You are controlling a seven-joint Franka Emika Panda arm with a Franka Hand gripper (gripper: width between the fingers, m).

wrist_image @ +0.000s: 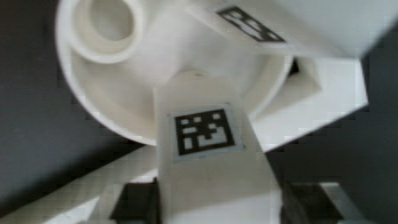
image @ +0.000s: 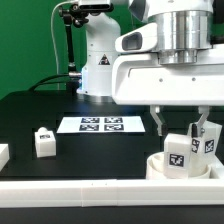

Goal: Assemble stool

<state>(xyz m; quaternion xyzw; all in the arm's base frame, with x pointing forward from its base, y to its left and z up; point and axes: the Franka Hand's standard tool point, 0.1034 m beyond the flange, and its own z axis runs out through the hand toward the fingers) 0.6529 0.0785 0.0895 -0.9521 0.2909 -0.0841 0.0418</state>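
My gripper [image: 178,128] hangs at the exterior view's right, shut on a white stool leg [image: 178,153] that bears a black-and-white tag. This leg stands upright on the round white seat [image: 158,170], which lies near the front rail. A second tagged leg [image: 207,144] stands on the seat just to the right of the held one. In the wrist view the held leg [wrist_image: 210,135] runs up from between the dark fingers [wrist_image: 146,200] of the gripper [wrist_image: 222,205] onto the seat [wrist_image: 107,75], which has a round hole. The second leg [wrist_image: 253,22] shows beyond.
A loose tagged leg [image: 43,141] lies on the black table at the left, and another white piece [image: 3,154] sits at the left edge. The marker board [image: 100,124] lies mid-table. A long white rail [image: 70,190] runs along the front. The robot base [image: 100,60] stands behind.
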